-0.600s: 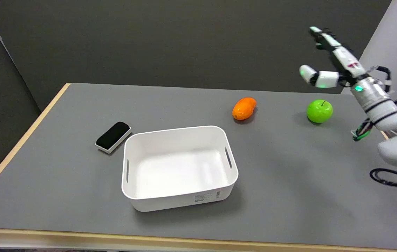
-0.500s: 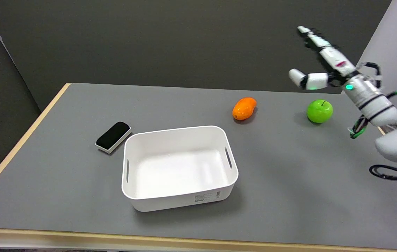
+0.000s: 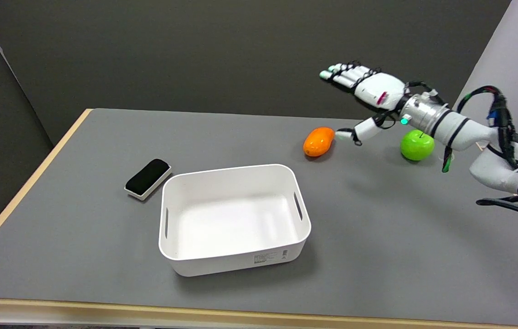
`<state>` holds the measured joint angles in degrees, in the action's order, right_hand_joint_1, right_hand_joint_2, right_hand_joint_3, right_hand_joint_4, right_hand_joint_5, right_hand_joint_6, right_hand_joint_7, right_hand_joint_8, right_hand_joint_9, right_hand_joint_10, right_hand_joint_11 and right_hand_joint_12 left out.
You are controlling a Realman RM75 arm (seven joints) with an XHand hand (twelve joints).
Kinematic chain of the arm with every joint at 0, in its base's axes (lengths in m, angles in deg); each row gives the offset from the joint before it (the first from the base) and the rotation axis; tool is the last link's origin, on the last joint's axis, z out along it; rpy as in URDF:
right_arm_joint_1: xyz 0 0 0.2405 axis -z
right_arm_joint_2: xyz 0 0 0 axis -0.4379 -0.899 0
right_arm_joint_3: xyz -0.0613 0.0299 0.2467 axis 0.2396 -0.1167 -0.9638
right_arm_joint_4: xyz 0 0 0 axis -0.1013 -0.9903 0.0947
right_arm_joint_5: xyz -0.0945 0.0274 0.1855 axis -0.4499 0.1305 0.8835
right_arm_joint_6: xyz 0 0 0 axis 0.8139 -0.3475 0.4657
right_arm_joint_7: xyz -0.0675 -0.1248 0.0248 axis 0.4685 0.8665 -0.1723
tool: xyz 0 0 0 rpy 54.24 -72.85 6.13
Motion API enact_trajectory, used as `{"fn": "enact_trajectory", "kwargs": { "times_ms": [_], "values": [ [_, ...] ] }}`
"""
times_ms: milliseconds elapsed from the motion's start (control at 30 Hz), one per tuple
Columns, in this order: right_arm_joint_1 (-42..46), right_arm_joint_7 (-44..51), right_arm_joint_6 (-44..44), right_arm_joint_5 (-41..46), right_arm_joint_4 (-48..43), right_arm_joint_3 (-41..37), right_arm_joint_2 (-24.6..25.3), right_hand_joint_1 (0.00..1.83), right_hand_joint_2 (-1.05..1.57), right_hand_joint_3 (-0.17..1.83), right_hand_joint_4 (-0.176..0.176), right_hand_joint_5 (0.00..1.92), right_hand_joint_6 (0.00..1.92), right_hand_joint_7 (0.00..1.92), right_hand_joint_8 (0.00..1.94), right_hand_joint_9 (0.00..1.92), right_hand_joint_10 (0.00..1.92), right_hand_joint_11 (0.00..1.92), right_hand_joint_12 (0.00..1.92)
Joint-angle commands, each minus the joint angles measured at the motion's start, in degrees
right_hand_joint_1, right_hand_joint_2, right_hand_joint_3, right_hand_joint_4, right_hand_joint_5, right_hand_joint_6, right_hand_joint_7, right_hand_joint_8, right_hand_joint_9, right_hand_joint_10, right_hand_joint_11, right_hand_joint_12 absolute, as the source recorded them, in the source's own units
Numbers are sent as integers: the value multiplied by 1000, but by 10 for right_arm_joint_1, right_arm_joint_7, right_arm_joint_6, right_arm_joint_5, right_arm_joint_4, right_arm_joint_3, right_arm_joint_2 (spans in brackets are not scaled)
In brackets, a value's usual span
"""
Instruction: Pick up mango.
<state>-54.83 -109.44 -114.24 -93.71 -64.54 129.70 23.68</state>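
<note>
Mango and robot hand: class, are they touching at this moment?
Cannot tell. In the head view, the robot hand is open above the table, and its thumb tip meets the mango's right end in the picture, but depth between them is unclear.

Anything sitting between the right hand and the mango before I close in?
No. In the head view the stretch between the right hand and the mango is bare; the green apple lies off to the side.

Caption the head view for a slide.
Open right hand hovers by the orange mango, green apple behind.
</note>
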Motion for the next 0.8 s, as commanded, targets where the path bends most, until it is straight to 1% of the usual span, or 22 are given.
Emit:
{"fn": "enact_trajectory", "kwargs": {
  "times_ms": [33, 100, 167, 300, 433, 533, 600, 633, 667, 700, 800],
  "values": [
    [-24, 54, 100, -123, -76, 108, -11, 748, 607, 619, 40, -1, -1, -1, -1, -1, -1, -1, -1],
    [-42, 54, 98, -123, -65, 135, -11, 756, 615, 609, 39, -1, -1, -1, -1, -1, -1, -1, -1],
    [-80, 54, 98, -120, -45, 184, -11, 767, 619, 603, 39, -1, -1, -1, -1, -1, -1, -1, -1],
    [-135, 54, 90, -120, -6, 252, -5, 794, 632, 605, 37, -1, -1, -1, -1, -1, -1, -1, -1],
    [-163, 67, 71, -111, 31, 278, 9, 805, 640, 624, 36, -1, -1, -1, -1, -1, -1, -1, -1],
    [-173, 111, 51, -76, 71, 293, 22, 809, 645, 635, 40, -1, -1, -1, -1, -1, -1, -1, -1],
    [-176, 133, 43, -60, 101, 289, 29, 812, 648, 638, 41, -1, -1, -1, -1, -1, -1, -1, -1],
    [-177, 128, 35, -53, 89, 302, 32, 812, 649, 639, 41, -1, -1, -1, -1, -1, -1, -1, -1],
    [-183, 91, 7, -30, 27, 358, 42, 813, 649, 640, 40, -1, -1, -1, -1, -1, -1, -1, -1],
    [-177, 143, 42, -48, 119, 292, 36, 813, 649, 641, 40, -1, -1, -1, -1, -1, -1, -1, -1],
    [-177, 154, 47, -45, 146, 290, 44, 812, 653, 658, 39, -1, -1, -1, -1, -1, -1, -1, -1]
  ]
}}
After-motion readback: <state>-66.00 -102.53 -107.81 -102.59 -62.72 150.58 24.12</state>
